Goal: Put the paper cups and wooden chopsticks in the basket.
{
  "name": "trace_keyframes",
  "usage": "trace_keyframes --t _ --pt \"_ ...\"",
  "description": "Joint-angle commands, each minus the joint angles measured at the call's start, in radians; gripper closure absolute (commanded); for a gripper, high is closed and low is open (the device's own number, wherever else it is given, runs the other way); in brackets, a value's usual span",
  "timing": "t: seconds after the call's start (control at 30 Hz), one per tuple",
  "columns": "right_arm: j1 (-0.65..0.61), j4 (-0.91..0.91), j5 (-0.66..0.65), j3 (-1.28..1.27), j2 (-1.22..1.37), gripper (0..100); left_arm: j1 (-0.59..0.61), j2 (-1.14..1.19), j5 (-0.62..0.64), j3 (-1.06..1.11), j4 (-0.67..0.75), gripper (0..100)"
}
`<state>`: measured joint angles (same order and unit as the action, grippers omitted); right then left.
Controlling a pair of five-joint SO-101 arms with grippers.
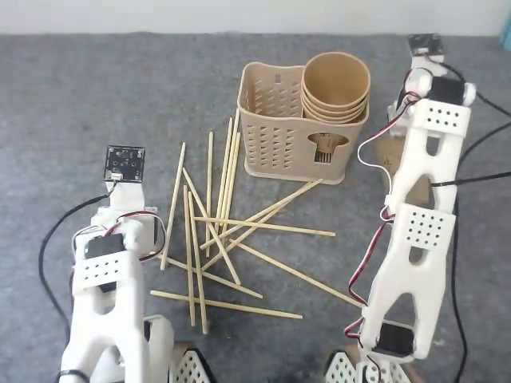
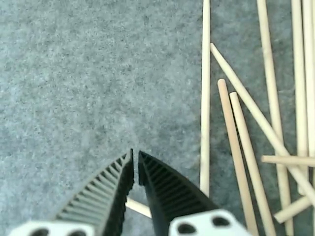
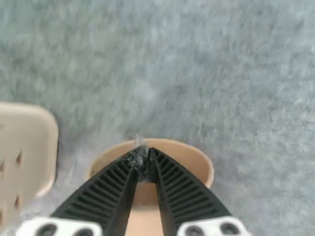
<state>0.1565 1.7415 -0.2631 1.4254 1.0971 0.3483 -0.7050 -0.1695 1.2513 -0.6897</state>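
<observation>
Basket (image 1: 275, 128) is holding a stack of paper cups (image 1: 335, 80) in one compartment, while wooden chopsticks (image 1: 209, 239) are lying scattered on the grey surface (image 1: 96, 96).
The right tool (image 3: 142, 155) is pinching the rim of a loose paper cup (image 3: 197, 160) just beside the basket. The left tool (image 2: 136, 160) is hanging narrow, gripping nothing, over the surface beside the chopsticks.

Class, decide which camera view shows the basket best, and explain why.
The high view: the whole basket shows, with cups stacked in one compartment. The right wrist view catches one corner beside a single cup. The left wrist view looks at chopsticks.
</observation>
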Motion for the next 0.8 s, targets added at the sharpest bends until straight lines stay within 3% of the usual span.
trace_keyframes --t 0.0,0.1,0.3,0.77 --pt "0.021 0.061 -0.044 0.032 -0.074 99.0 0.006 -0.031 0.012 -0.007 0.029 99" --pt "0.071 0.059 -0.060 -0.068 -0.133 99.0 0.006 -0.031 0.012 -0.007 0.029 99" --pt "0.117 0.059 -0.275 -0.451 -0.315 99.0 0.006 -0.031 0.011 -0.007 0.029 99" --pt "0.203 0.056 -0.376 -1.040 -0.849 99.0 0.006 -0.031 0.011 -0.005 0.041 99"
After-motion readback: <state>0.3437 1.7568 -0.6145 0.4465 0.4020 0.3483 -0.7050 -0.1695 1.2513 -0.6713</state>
